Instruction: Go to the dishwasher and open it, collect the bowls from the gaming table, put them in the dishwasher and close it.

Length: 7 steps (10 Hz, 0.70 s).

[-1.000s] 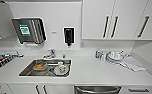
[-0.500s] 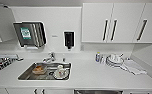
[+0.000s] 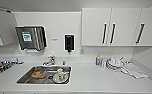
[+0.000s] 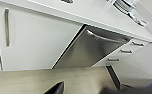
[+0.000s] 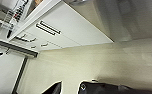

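Stainless-steel dishwasher (image 4: 92,51) door under the white counter (image 4: 87,13), seen from the left wrist, looking shut or nearly so.

Set between a white cabinet door (image 4: 34,42) and a bank of drawers (image 4: 122,53), below the counter end that carries the stacked dishes (image 3: 114,63), well to the side of the sink (image 3: 45,75). Horizontal bar handle (image 4: 105,38) along the door's upper edge: the obvious place to take hold, gripped across the bar near its middle. Probably a stiff, fairly heavy, spring-balanced door, hinged low; smooth steel face too slippery for pushing or pinching, so best pulled by the bar alone, steadily outward and down. Fingers of both grippers: spread. No bowls to be made out among the things on the counter.
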### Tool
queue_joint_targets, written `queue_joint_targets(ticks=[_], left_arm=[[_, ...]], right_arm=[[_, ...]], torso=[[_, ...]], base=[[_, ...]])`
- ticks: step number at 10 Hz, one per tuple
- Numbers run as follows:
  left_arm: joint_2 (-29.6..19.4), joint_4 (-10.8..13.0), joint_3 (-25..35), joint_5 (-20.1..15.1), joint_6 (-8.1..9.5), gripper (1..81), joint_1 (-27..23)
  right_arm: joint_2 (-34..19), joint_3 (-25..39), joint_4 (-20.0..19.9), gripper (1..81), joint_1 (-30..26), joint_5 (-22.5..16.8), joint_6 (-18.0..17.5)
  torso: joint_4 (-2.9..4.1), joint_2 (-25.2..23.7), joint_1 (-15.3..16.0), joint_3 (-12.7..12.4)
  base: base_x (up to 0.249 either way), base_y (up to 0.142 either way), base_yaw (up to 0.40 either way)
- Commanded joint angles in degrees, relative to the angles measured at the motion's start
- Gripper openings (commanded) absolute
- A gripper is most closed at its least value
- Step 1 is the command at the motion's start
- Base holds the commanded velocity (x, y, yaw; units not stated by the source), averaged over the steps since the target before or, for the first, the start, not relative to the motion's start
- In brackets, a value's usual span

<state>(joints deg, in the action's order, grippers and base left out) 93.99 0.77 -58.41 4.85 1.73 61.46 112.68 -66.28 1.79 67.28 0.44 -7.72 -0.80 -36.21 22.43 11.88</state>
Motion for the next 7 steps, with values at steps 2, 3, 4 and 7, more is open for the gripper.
queue_joint_targets(ticks=[2,3,4,7], left_arm=[[-4.42,11.71,5.32,-11.71,-0.32,81.1,-6.57],[-4.50,11.71,5.23,-12.75,-0.33,81.1,-7.10],[-4.59,11.62,5.31,-12.67,-0.32,81.1,-7.10],[-4.42,11.01,4.27,-12.41,-0.07,81.1,-7.10]], right_arm=[[-2.78,2.66,-0.47,81.1,-5.35,-1.93,-0.63],[-2.86,2.57,-0.73,81.1,-5.35,-1.85,-0.72],[-3.04,2.75,-1.09,81.1,-5.70,-1.85,-1.59],[-3.30,4.06,-1.44,81.1,-7.90,-1.93,-3.18]], torso=[[0.00,-7.56,4.86,0.00],[0.00,-9.66,6.16,5.25],[0.00,-11.52,7.30,5.50],[0.00,-16.24,10.25,9.09]], base=[[0.000,0.000,0.000],[0.000,0.000,0.000],[0.000,0.000,0.000],[0.000,0.000,0.000]])
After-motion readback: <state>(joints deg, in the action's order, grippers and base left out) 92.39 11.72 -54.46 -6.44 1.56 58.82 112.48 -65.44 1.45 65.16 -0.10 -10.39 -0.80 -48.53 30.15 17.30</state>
